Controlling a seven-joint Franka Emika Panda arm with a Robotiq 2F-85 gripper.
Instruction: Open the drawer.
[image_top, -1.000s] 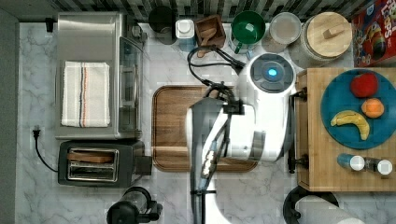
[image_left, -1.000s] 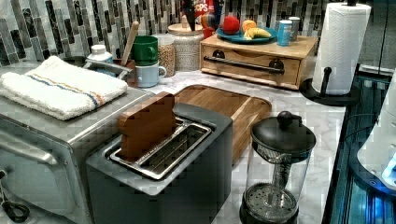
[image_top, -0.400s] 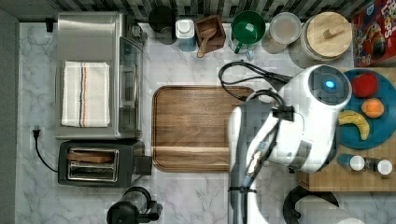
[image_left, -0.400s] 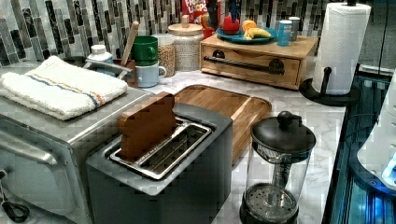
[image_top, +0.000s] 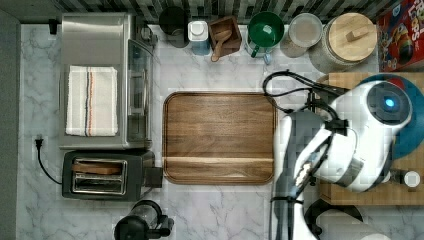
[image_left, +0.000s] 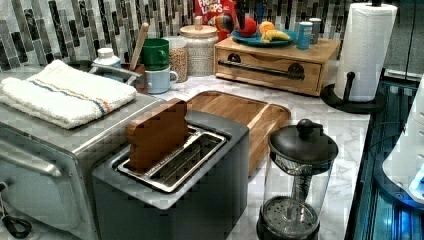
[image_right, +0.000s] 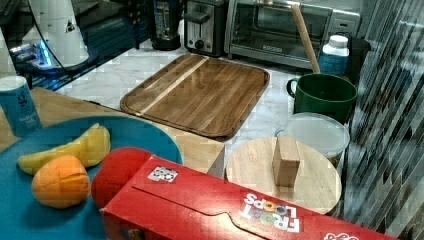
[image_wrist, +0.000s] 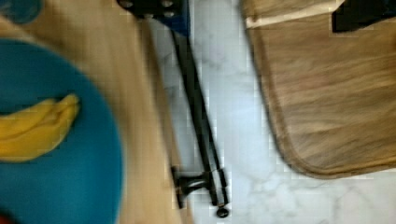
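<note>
The drawer (image_left: 270, 70) is a light bamboo box on the counter, shut flush, with a long black bar handle (image_left: 260, 69) across its front. A blue plate of fruit (image_left: 260, 37) sits on its top. In the top view my white arm (image_top: 350, 140) hangs over the box (image_top: 345, 80) and hides most of it. The wrist view looks down on the handle (image_wrist: 196, 107) running along the box's edge (image_wrist: 140, 93). My gripper (image_wrist: 254, 9) is open above it, two dark fingers (image_wrist: 154, 5) standing far apart with nothing between them.
A darker brown tray (image_top: 220, 137) lies beside the drawer front. A toaster (image_top: 100, 175), toaster oven (image_top: 100, 80) and coffee press (image_top: 142, 227) stand at the top view's left. Mugs and jars (image_top: 265, 30) line the back wall. A paper towel roll (image_left: 365, 50) stands next to the box.
My arm has swung from over the brown tray towards the top view's right and now hangs over the drawer box. The drawer looks the same in the left view.
</note>
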